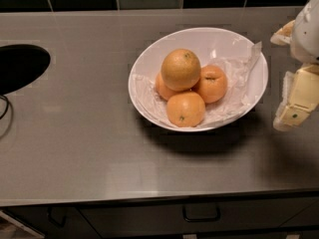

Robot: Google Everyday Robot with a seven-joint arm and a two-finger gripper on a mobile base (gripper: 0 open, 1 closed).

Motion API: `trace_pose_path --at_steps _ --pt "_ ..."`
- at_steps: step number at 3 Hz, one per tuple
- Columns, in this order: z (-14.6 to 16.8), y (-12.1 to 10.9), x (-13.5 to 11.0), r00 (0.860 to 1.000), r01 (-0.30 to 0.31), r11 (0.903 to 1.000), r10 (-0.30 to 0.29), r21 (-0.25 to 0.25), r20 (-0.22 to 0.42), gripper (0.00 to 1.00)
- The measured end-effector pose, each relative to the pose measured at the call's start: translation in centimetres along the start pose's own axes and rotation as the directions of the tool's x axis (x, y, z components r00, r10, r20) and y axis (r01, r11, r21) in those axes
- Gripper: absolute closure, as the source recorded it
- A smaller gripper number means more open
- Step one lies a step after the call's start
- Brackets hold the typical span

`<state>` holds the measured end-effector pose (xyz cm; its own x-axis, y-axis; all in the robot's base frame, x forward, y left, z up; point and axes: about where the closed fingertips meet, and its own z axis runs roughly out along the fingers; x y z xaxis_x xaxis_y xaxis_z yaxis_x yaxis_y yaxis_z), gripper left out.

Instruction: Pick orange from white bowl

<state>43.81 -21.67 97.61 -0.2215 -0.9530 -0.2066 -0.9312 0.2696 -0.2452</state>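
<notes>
The job has not started yet. The big, round, golden orange (180,69) sits on top of three smaller, darker orange fruits (185,108) in the wide, shiny white bowl (199,36) on the grey worktop (75,133). The cream robot gripper (280,79) hangs at the right edge, near the bowl but not touching it. Its jaws are spread apart and hold nothing.

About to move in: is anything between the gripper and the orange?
Only the white bowl's right rim, the liner's raised corner and one smaller fruit lie between the gripper, at the bowl's right, and the orange. It sits atop three smaller fruits, uncovered.
</notes>
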Motion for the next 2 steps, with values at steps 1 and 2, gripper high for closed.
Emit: trace_pose_path --at_steps 1,2 --pt "0.0 0.0 0.0 1.0 0.001 1.0 -0.001 0.0 0.0 0.0" --pt "-0.7 0.0 -1.8 0.999 0.051 0.9986 -0.052 0.014 0.013 0.0"
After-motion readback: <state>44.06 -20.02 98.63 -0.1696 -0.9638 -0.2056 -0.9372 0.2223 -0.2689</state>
